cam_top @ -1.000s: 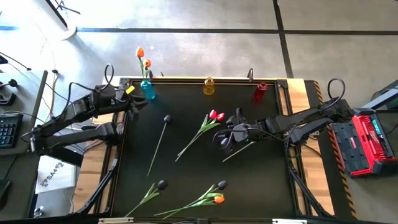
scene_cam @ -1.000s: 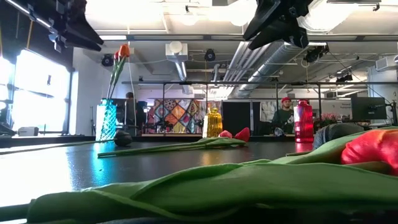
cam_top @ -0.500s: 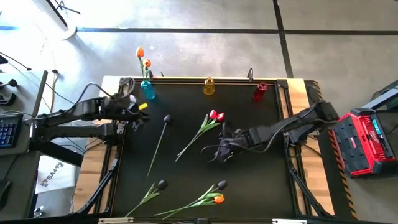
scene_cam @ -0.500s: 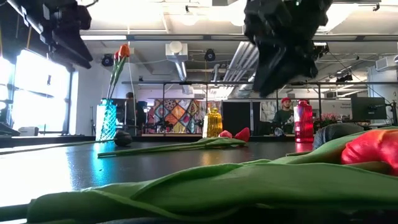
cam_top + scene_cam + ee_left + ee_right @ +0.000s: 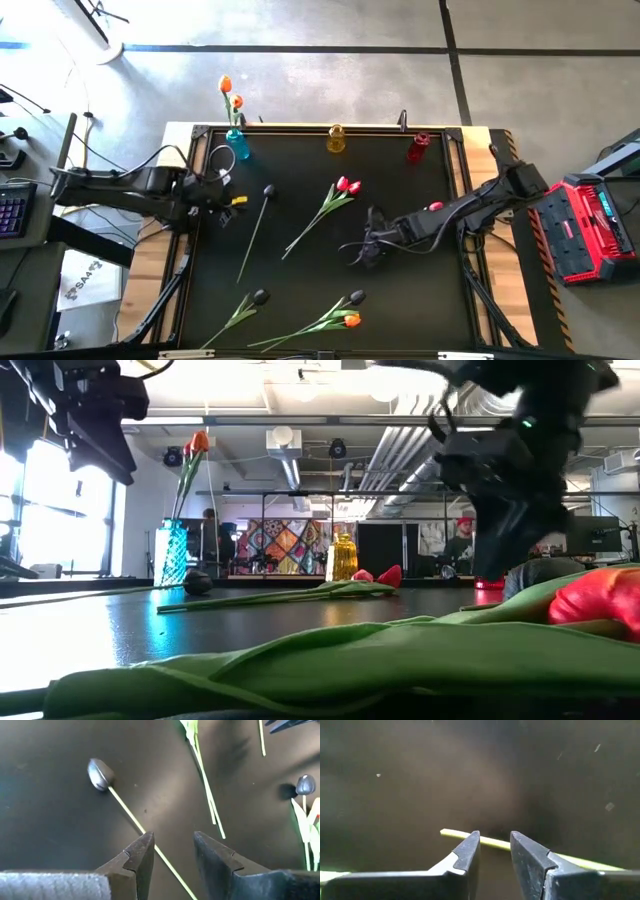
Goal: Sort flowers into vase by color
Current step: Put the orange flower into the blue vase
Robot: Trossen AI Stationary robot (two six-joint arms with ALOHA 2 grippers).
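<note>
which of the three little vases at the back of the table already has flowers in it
The blue vase, at the back left corner. Two orange tulips stand in it. The yellow vase in the middle and the red vase toward the right hold no flowers.

A white sheet (image 5: 80,288) beside the table carries print, large letters that read something like "SAA".

Matt black mat, glassy vases, plastic-looking tulips

The table (image 5: 300,160) top is matt black, faintly speckled, with bare wood strips along its sides. The blue vase (image 5: 238,146), yellow vase (image 5: 336,139) and red vase (image 5: 418,148) look translucent and glossy. Tulip stems (image 5: 145,832) are smooth, plastic-like; a black head (image 5: 99,774) shines dully. Gripper fingers (image 5: 465,855) are dark, matt.
</note>
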